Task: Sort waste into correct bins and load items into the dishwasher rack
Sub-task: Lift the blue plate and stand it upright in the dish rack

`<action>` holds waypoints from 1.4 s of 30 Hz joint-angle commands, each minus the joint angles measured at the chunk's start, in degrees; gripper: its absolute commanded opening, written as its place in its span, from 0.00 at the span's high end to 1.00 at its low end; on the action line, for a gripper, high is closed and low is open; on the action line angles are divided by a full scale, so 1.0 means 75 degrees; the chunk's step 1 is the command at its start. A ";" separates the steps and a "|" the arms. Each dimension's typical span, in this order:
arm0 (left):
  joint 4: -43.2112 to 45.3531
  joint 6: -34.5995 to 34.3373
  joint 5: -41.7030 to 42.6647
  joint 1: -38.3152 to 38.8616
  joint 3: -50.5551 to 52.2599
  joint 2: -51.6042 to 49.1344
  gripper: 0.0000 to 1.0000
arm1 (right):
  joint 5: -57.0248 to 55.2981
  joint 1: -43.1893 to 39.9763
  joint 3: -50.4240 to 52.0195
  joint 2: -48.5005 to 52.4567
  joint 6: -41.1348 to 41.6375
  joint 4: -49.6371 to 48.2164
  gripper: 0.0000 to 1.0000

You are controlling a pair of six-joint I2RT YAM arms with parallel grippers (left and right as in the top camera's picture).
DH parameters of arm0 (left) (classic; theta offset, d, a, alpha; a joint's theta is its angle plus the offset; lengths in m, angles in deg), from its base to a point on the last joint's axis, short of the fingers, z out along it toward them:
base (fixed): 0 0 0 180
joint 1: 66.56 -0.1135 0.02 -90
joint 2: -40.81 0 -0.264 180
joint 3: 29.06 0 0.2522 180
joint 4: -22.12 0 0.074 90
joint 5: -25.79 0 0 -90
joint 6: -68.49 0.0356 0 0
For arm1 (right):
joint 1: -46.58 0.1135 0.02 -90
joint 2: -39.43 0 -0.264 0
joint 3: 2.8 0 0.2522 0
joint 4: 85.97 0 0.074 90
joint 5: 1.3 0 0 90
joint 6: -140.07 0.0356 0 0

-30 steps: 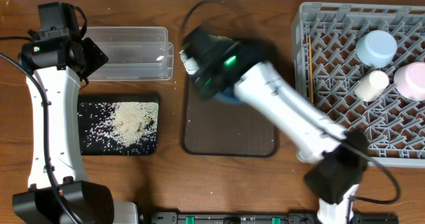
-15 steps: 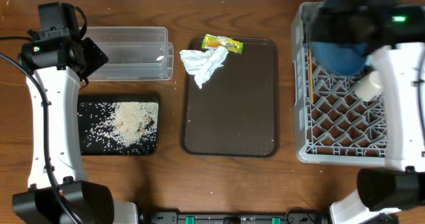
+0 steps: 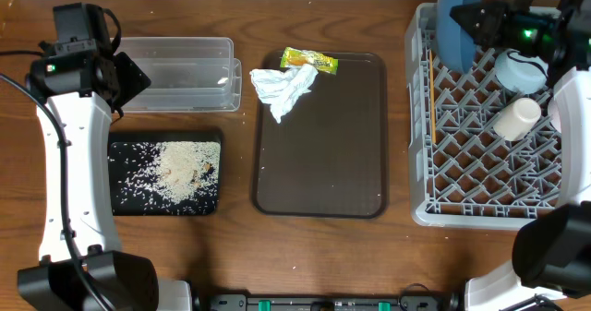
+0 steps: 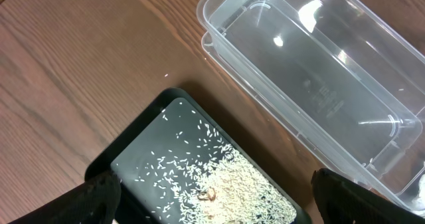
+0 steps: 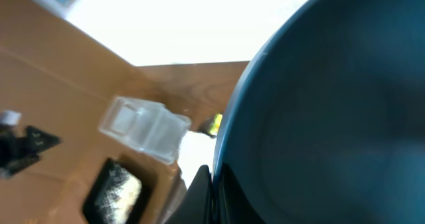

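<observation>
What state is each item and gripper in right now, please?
right gripper, shut on the dark-blue dish
dark-blue dish, held on edge over the rack
left gripper, open, empty
clear tub, empty
black tray, holding rice crumbs
napkin, crumpled, on the brown tray
wrapper, lying on the brown tray
cream cup, on its side in the rack
chopsticks, lying along the rack's left side

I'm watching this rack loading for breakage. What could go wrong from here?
1. The right gripper seems to pinch the dark-blue dish only at its rim, holding it on edge over the dishwasher rack. The dish might slip or swing.
2. Lowered from here, the dish could strike the light-blue bowl or the chopsticks, both close beside it.
</observation>
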State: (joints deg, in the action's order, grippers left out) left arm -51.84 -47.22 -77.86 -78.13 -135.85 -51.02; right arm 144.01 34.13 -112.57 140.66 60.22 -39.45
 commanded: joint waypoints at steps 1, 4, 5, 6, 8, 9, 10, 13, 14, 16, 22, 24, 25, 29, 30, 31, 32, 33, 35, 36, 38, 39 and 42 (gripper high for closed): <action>-0.0029 -0.0044 -0.0038 -0.0032 -0.0090 0.0015 0.05 | 0.1612 -0.0315 0.0688 0.0023 0.0903 -0.0831 0.99; -0.0029 -0.0044 -0.0038 -0.0032 -0.0090 0.0015 0.05 | 0.2206 -0.0501 0.1431 0.0023 0.1241 -0.1999 0.99; -0.0029 -0.0044 -0.0038 -0.0032 -0.0090 0.0015 0.05 | 0.2282 -0.0568 0.1617 0.0023 0.1381 -0.2270 0.99; -0.0029 -0.0044 -0.0038 -0.0035 -0.0090 0.0015 0.05 | 0.2349 -0.0653 0.1810 0.0026 0.1545 -0.2544 0.99; -0.0029 -0.0044 -0.0038 -0.0032 -0.0090 0.0015 0.05 | 0.2477 -0.0825 0.2148 0.0026 0.1795 -0.3086 0.99; -0.0029 -0.0044 -0.0038 -0.0035 -0.0090 0.0015 0.05 | 0.2515 -0.0906 0.2279 0.0029 0.1920 -0.3322 0.99; -0.0029 -0.0044 -0.0038 -0.0032 -0.0090 0.0015 0.05 | 0.2556 -0.0991 0.2407 0.0052 0.2145 -0.3608 0.99; -0.0029 -0.0044 -0.0038 -0.0032 -0.0090 0.0015 0.05 | 0.3075 -0.1192 0.2559 0.0207 0.2973 -0.4610 0.99; -0.0029 -0.0044 -0.0038 -0.0035 -0.0090 0.0015 0.05 | 0.3226 -0.1227 0.2559 0.0274 0.3273 -0.4963 0.99; -0.0029 -0.0044 -0.0038 -0.0032 -0.0090 0.0015 0.05 | 0.3354 -0.1239 0.2559 0.0376 0.3853 -0.5598 0.99; -0.0029 -0.0044 -0.0038 -0.0035 -0.0090 0.0015 0.05 | 0.3433 -0.1195 0.2559 0.0420 0.6009 -0.7825 0.99; -0.0029 -0.0044 -0.0038 -0.0032 -0.0090 0.0015 0.05 | 0.3427 -0.1172 0.2559 0.0420 0.6773 -0.8737 0.99; -0.0029 -0.0044 -0.0038 -0.0032 -0.0090 0.0015 0.05 | 0.3427 -0.1160 0.2559 0.0420 0.6953 -0.8993 0.99; -0.0029 -0.0044 -0.0038 -0.0032 -0.0090 0.0015 0.05 | 0.3471 -0.1000 0.2591 0.0466 0.6895 -0.9110 0.99; -0.0029 -0.0044 -0.0038 -0.0035 -0.0090 0.0015 0.05 | 0.3465 -0.0950 0.2614 0.0501 0.6814 -0.9005 0.99; -0.0029 -0.0044 -0.0038 -0.0032 -0.0090 0.0015 0.05 | 0.3465 -0.0877 0.2649 0.0554 0.6682 -0.8865 0.99; -0.0029 -0.0044 -0.0038 -0.0032 -0.0090 0.0015 0.05 | 0.3465 -0.0796 0.2675 0.0632 0.6531 -0.8714 0.99; -0.0029 -0.0044 -0.0038 -0.0032 -0.0090 0.0015 0.05 | 0.3465 -0.0720 0.2693 0.0720 0.6438 -0.8559 0.99; -0.0029 -0.0044 -0.0038 -0.0035 -0.0090 0.0015 0.05 | 0.3453 -0.0583 0.2710 0.0924 0.6365 -0.8437 0.99; -0.0029 -0.0044 -0.0038 -0.0032 -0.0090 0.0015 0.05 | 0.3445 -0.0542 0.2710 0.1035 0.6385 -0.8443 0.99; -0.0029 -0.0044 -0.0038 -0.0032 -0.0090 0.0015 0.05 | 0.3439 -0.0530 0.2710 0.1166 0.6429 -0.8428 0.99; -0.0029 -0.0044 -0.0038 -0.0032 -0.0090 0.0015 0.05 | 0.3430 -0.0539 0.2710 0.1198 0.6481 -0.8416 0.99; -0.0029 -0.0044 -0.0038 -0.0032 -0.0090 0.0015 0.05 | 0.3433 -0.0548 0.2710 0.1207 0.6531 -0.8419 0.99</action>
State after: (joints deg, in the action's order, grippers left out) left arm -51.84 -47.22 -77.86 -78.13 -135.85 -51.02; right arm 169.24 30.06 -92.50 149.71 109.10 -102.53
